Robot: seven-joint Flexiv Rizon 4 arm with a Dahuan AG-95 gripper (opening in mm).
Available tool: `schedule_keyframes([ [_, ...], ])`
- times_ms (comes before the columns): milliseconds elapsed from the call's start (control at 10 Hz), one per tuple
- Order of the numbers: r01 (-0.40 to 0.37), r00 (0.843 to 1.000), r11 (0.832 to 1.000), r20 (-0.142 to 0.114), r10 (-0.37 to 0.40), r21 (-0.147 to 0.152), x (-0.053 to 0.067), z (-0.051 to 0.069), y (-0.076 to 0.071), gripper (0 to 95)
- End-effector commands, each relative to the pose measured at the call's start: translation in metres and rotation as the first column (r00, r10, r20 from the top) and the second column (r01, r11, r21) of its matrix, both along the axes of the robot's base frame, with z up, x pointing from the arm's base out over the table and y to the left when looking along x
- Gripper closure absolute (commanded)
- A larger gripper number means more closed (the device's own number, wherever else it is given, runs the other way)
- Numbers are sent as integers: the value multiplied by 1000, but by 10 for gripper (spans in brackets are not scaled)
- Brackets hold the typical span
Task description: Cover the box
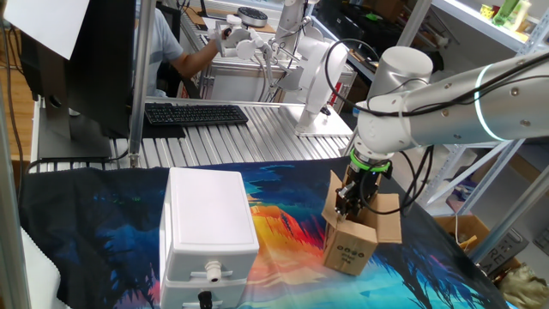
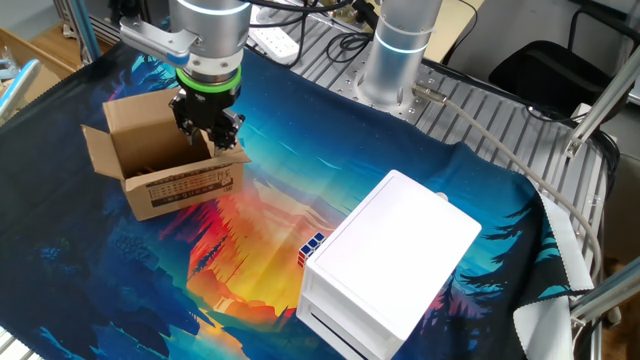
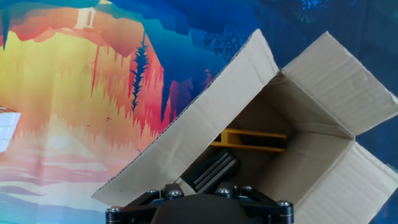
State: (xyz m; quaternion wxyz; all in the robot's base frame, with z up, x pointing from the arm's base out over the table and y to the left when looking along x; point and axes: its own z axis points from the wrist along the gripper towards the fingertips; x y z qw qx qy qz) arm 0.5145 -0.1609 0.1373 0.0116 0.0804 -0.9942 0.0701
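I see cardboard box (image 2: 165,170) open on cloth, left of white case (image 2: 390,265) | gripper (image 2: 208,128) at its near long flap (image 3: 193,140), above the opening | grip state: I cannot tell

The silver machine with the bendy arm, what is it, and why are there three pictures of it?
It is a robot arm with a two-fingered hand. Two pictures come from cameras standing on different sides of the table. The third comes from a camera on the hand itself, looking down along a finger. On the colourful cloth sit a small brown cardboard box, its flaps open, and a big white case. The hand is at one box flap. I cannot tell if it is gripping it.
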Motion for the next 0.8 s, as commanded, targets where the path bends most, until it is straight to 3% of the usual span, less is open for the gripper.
schedule_keyframes([
  [100, 5, 1000, 1000, 2, -5, 0, -1, 0, 0, 570],
  [800, 14, 1000, 1000, 3, -14, 5, -1, 0, 0, 570],
])
